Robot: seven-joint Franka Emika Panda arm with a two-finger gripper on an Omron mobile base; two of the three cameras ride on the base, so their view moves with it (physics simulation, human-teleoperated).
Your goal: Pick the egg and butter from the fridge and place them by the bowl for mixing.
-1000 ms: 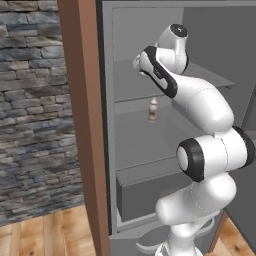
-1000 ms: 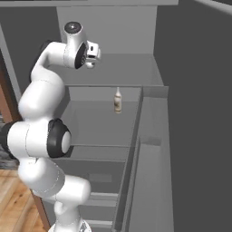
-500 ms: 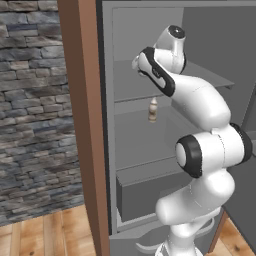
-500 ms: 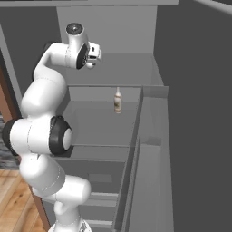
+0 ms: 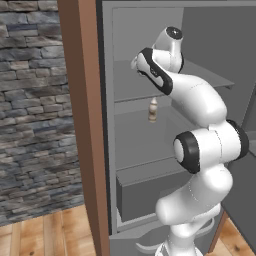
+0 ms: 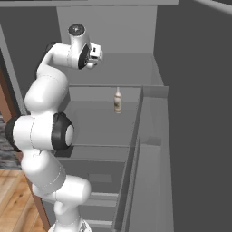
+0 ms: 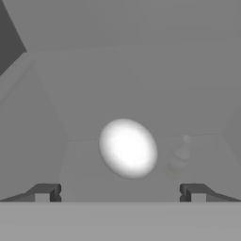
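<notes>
The fridge stands open, its inside plain grey. The egg, a smooth white oval, lies on the top shelf straight ahead in the hand view. It is centred between my fingertips and a little beyond them. My gripper is open, with its two dark tips far apart and nothing between them. In both base views my hand is raised to the top shelf. The butter and the bowl are out of view.
A small tan bottle stands on the middle shelf, below my hand. A boxy grey drawer sits lower down. A brown wooden panel edges the fridge on the left, with a stone wall beyond it.
My arm has reached a little further in toward the top shelf. The gripper has stayed open and the bottle has not moved.
</notes>
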